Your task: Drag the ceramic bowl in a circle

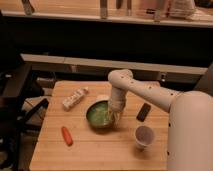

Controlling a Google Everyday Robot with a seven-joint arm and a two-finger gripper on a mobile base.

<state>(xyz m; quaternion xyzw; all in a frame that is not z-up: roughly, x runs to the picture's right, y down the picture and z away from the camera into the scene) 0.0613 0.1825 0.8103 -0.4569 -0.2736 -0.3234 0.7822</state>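
The ceramic bowl [99,115] is a round, shallow, glossy green bowl with a dark rim, sitting near the middle of the wooden table [95,147]. My gripper [116,113] comes down from the white arm [145,92] and sits at the bowl's right rim, reaching into the bowl. The rim's right edge is hidden behind the gripper.
A white packaged item [74,98] lies at the back left. An orange carrot [66,135] lies at the front left. A small dark block [143,112] lies right of the bowl. A small white cup [144,136] stands at the front right. My white body [192,135] fills the right side.
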